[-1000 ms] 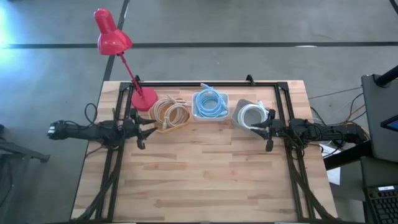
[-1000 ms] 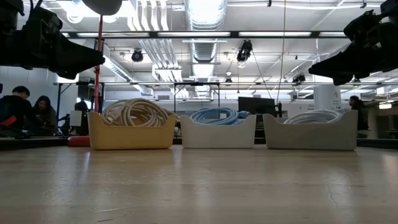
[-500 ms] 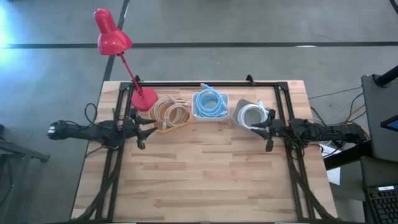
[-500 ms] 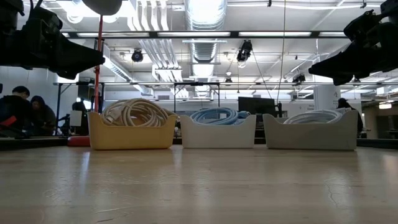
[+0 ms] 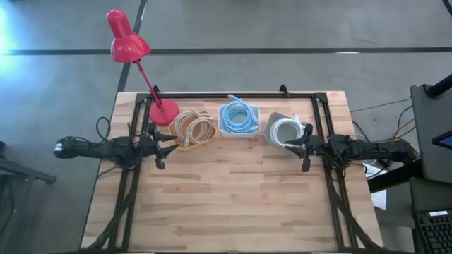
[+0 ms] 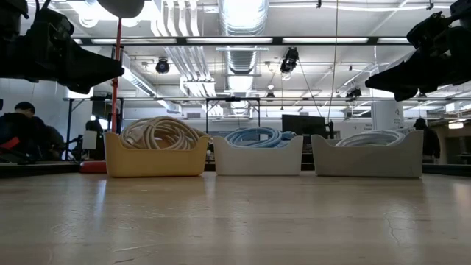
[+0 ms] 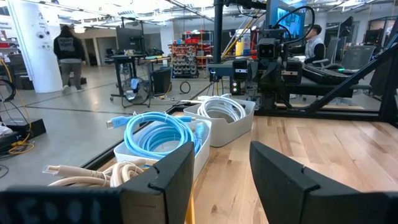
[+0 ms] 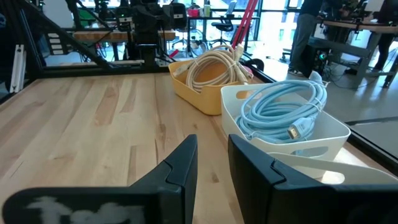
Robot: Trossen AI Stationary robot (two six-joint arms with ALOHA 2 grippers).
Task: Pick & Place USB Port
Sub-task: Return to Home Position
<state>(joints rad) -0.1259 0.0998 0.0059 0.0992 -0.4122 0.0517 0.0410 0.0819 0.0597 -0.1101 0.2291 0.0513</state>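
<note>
Three bins stand in a row at the table's far side. A yellow bin (image 5: pixel 192 130) holds coiled beige cable, a white bin (image 5: pixel 239 118) coiled blue cable, and a grey bin (image 5: pixel 284 130) coiled white cable. The blue cable's USB plug (image 8: pixel 293 131) lies on top of its coil. My left gripper (image 5: pixel 174 146) hovers level at the yellow bin's near left, open, with nothing between its fingers (image 7: pixel 221 171). My right gripper (image 5: pixel 289 146) hovers level at the grey bin's near side, its fingers a narrow gap apart (image 8: pixel 212 163) and holding nothing.
A red desk lamp stands with its base (image 5: pixel 164 111) at the far left, behind the yellow bin. Black frame rails (image 5: pixel 233 94) run along the table's far edge and sides. The bare wooden top (image 5: pixel 233 197) stretches toward the near edge. People move in the room beyond.
</note>
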